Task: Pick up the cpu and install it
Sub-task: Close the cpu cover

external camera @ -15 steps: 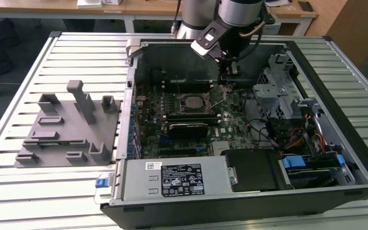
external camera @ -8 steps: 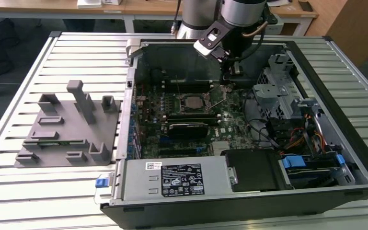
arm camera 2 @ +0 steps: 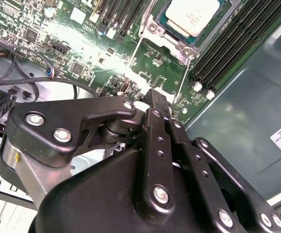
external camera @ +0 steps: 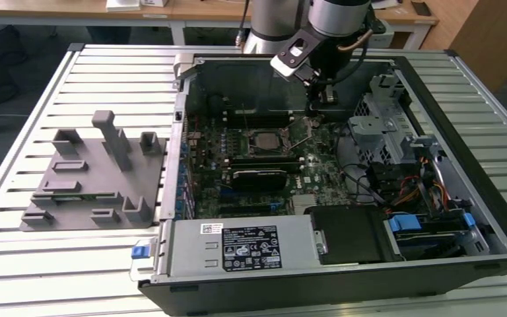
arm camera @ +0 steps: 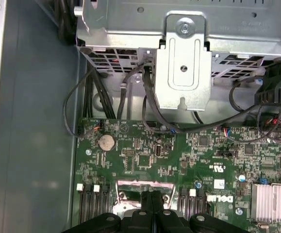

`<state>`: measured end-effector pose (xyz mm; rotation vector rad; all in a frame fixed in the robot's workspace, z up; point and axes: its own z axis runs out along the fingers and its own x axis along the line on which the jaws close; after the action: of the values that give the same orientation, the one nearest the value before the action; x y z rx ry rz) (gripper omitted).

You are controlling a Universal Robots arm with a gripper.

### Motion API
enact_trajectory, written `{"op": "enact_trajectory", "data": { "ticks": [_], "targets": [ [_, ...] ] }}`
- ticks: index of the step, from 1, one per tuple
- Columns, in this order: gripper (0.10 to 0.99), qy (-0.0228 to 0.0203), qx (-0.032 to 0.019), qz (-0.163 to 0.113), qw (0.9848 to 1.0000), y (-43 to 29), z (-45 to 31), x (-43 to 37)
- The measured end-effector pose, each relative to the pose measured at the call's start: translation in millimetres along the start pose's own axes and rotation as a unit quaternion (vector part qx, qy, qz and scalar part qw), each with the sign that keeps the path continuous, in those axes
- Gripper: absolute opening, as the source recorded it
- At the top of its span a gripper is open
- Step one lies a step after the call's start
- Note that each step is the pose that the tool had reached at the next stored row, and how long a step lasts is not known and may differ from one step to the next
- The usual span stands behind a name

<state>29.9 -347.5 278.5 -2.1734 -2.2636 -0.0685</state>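
Down inside the open black computer case (external camera: 324,297), which lies on its side on the slatted pale metal bench (external camera: 103,66), my pincer (external camera: 315,120) hangs tip-down over the green motherboard (external camera: 324,173), close to the far wall of the case as the exterior view shows it. My two black fingers (arm camera 2: 152,121) are pressed together along their length in both wrist views, and I see nothing held between them. The small flat square cpu (arm camera 2: 193,14), silvery-white on top with a greenish rim, is not in my grip: it lies flat inside the metal socket frame (arm camera 2: 152,26) on the board, near my fingertips but apart from them. A thin metal lever (arm camera 2: 136,53) runs along one side of that frame, and rows of long black memory slots (arm camera 2: 237,43) lie just beside the socket. In the first wrist view a silver sheet-metal bracket (arm camera: 184,63) stands past the board's edge with black cables (arm camera: 130,77) looping beneath it, a round silver coin battery (arm camera: 106,141) sits on the board, and a finned silver heatsink (arm camera: 273,201) is off toward one corner. On the bench, at the exterior view's left and well apart from the case, rests the grey plastic fixture (external camera: 86,178) with its upright blocks.
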Motion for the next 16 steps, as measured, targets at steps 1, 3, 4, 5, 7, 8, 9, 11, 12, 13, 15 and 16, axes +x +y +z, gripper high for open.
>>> {"op": "enact_trajectory", "data": {
  "ticks": [1,3,4,5,7,8,9,11,12,13,15,16],
  "targets": [
    [0.106,0.0000,0.0001,0.000,1.0000,1.2,0.0,-0.1],
    [0.106,0.0000,0.0003,0.000,1.0000,4.4,0.1,-0.2],
    [0.106,0.0000,0.0004,0.000,1.0000,5.8,0.1,-0.3],
    [0.106,0.0000,0.0005,0.000,1.0000,7.4,0.2,-0.3],
    [0.106,0.0000,0.0006,0.000,1.0000,10.4,0.3,-0.4],
    [0.106,0.0000,0.0007,0.000,1.0000,11.5,0.3,-0.5],
    [0.106,0.0000,0.0007,0.000,1.0000,12.4,0.3,-0.5],
    [0.106,0.0001,0.0007,0.000,1.0000,13.6,0.3,-0.6],
    [0.106,0.0002,0.0006,0.000,1.0000,14.3,0.4,-0.6],
    [0.106,0.0002,0.0007,0.000,1.0000,15.1,0.4,-0.6],
    [0.106,0.0002,0.0007,0.000,1.0000,17.0,0.4,-0.7],
    [0.106,0.0002,0.0007,0.000,1.0000,18.0,0.5,-0.8]
  ]
}}
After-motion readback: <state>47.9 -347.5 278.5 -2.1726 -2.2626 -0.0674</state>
